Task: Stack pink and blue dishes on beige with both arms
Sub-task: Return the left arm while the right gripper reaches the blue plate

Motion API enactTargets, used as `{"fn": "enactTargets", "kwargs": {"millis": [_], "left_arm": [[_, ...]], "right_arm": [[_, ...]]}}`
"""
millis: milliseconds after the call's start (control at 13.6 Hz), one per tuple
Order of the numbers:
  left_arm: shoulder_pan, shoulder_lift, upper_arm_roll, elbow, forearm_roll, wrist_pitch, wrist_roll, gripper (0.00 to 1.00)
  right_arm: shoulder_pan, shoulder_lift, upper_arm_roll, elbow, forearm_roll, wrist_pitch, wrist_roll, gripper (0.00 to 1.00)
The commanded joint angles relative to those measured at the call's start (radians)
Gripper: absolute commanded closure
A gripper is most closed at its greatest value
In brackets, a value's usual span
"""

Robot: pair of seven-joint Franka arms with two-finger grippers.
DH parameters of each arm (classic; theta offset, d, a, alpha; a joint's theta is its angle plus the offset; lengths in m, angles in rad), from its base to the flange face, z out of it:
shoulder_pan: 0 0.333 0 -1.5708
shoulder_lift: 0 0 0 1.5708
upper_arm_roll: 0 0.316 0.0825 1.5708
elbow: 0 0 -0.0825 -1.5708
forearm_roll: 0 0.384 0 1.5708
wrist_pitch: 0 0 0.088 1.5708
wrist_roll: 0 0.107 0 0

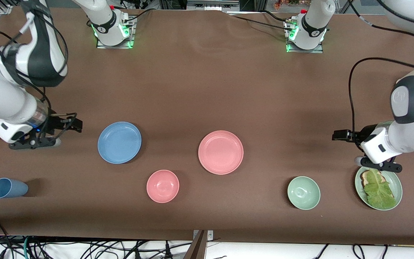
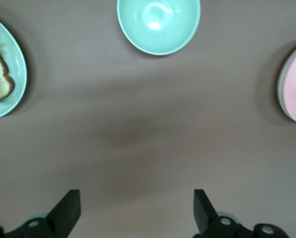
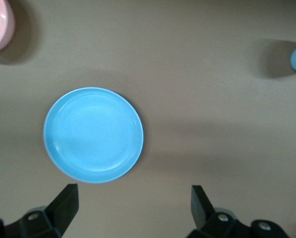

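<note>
Right now I see the blue plate point(image 1: 119, 142) flat on the table point(image 1: 207, 90) toward the right arm's end, bare cloth all around its rim. The pink plate point(image 1: 220, 152) lies near the middle; in the left wrist view a pale rim shows just under its edge, so it seems to rest on another plate, though I cannot tell which. A pink bowl point(image 1: 162, 186) sits nearer the front camera, between the two plates and apart from both. My right gripper point(image 1: 67, 124) hangs high beside the blue plate, fingers point(image 3: 63, 206) spread wide and holding nothing. My left gripper point(image 1: 343, 135) hovers at the other end, near a green plate point(image 1: 397, 183) of lettuce, fingers point(image 2: 68, 208) also released. A green bowl point(image 1: 303, 192) stands between that plate and the pink plate, with open table on every side.
</note>
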Motion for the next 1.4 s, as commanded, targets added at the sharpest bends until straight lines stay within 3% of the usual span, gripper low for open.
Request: {"fn": "enactTargets", "kwargs": {"millis": [0, 147, 368, 441, 588, 882, 1029, 1324], "left_arm": [[0.001, -0.075, -0.017, -0.007, 0.051, -0.061, -0.029, 0.0], [0.01, -0.118, -0.047, -0.007, 0.094, -0.097, -0.099, 0.0], [0.124, -0.187, -0.213, -0.012, 0.153, -0.1, -0.122, 0.0], [0.133, -0.204, -0.234, -0.015, 0.174, -0.1, -0.124, 0.0], [0.133, -0.224, -0.244, -0.021, 0.231, -0.1, -0.126, 0.0], [0.173, -0.285, -0.244, -0.03, 0.205, -0.15, -0.112, 0.0], [0.164, -0.288, -0.245, -0.061, 0.214, -0.207, -0.112, 0.0], [0.165, -0.29, -0.247, -0.047, 0.202, -0.206, -0.127, 0.0]], "right_arm": [[-0.006, 0.061, 0.003, -0.11, 0.027, 0.2, -0.021, 0.0], [-0.006, 0.093, 0.004, -0.151, 0.038, 0.262, -0.021, 0.0], [-0.006, 0.119, 0.006, -0.211, 0.04, 0.368, -0.021, 0.0], [-0.006, 0.144, 0.006, -0.21, 0.041, 0.396, -0.018, 0.01], [-0.006, 0.198, 0.007, -0.21, 0.055, 0.44, -0.009, 0.04], [-0.009, 0.245, 0.007, -0.211, 0.064, 0.482, -0.018, 0.14], [-0.011, 0.253, 0.009, -0.216, 0.07, 0.482, -0.018, 0.28], [-0.011, 0.253, 0.01, -0.218, 0.07, 0.476, -0.015, 0.76]]}}
